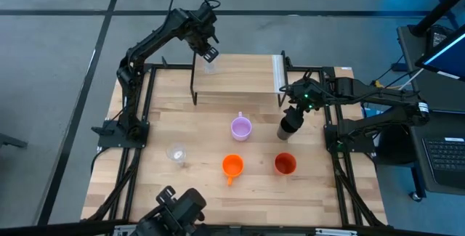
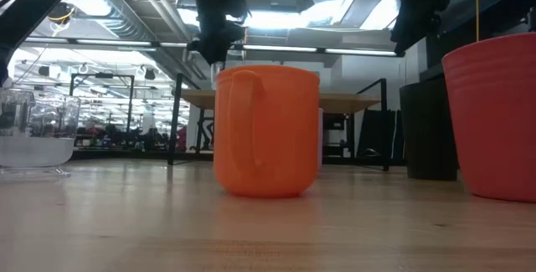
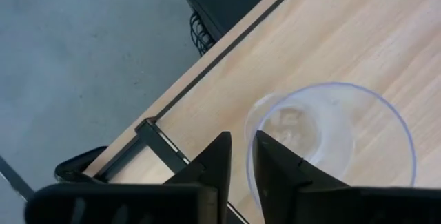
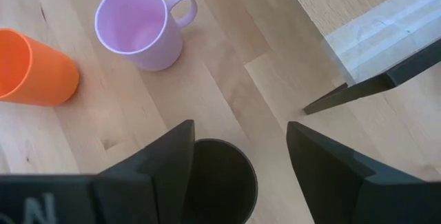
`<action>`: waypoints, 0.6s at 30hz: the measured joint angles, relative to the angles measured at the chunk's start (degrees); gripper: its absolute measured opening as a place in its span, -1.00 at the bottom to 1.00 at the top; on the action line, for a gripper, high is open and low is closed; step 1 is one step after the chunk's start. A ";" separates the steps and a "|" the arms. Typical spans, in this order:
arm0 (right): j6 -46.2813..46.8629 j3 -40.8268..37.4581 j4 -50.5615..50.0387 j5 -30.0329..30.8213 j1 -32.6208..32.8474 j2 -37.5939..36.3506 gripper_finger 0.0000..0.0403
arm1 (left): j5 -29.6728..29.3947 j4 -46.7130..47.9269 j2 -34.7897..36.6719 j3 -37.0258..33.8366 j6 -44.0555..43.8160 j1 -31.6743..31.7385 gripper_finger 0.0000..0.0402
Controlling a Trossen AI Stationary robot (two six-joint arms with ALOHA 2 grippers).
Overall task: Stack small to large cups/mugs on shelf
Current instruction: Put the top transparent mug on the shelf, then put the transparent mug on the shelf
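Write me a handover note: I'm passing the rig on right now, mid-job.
Left gripper: opening at the rim of a clear glass, at the shelf's far left corner.
Right gripper: open, over the black cup on the table.
Still on the table: lilac mug, orange mug, orange-red cup, second clear glass.
Done: nothing stacked yet. Left: everything.

The worktop (image 1: 182, 192) is pale, smooth wood with visible grain. The clear glass (image 3: 331, 138) looks glossy; the lilac mug (image 4: 141, 27) appears matt plastic.

No text or label can be read.
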State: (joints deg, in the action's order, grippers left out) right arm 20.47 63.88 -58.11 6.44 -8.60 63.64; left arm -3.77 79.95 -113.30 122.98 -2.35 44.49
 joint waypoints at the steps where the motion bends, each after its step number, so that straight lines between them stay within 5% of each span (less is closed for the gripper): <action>1: 0.00 0.00 0.00 0.00 0.00 0.00 0.15 | -0.03 -0.08 0.00 0.00 0.26 0.03 -0.70; 9: 0.00 0.00 -0.02 -0.02 0.00 0.00 0.15 | -2.95 2.58 0.00 12.00 2.91 1.01 -0.66; 11: 0.01 0.00 -0.02 -0.02 -0.02 0.00 0.15 | -3.21 -0.30 3.83 10.00 2.57 0.58 -0.66; 18: 0.02 0.00 -0.04 -0.17 0.00 0.00 0.15 | 11.26 9.63 16.01 8.41 -6.56 -6.47 -0.66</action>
State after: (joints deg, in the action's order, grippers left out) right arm 20.49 63.88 -58.14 6.26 -8.60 63.64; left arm 7.49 89.58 -97.28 131.39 -8.91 38.02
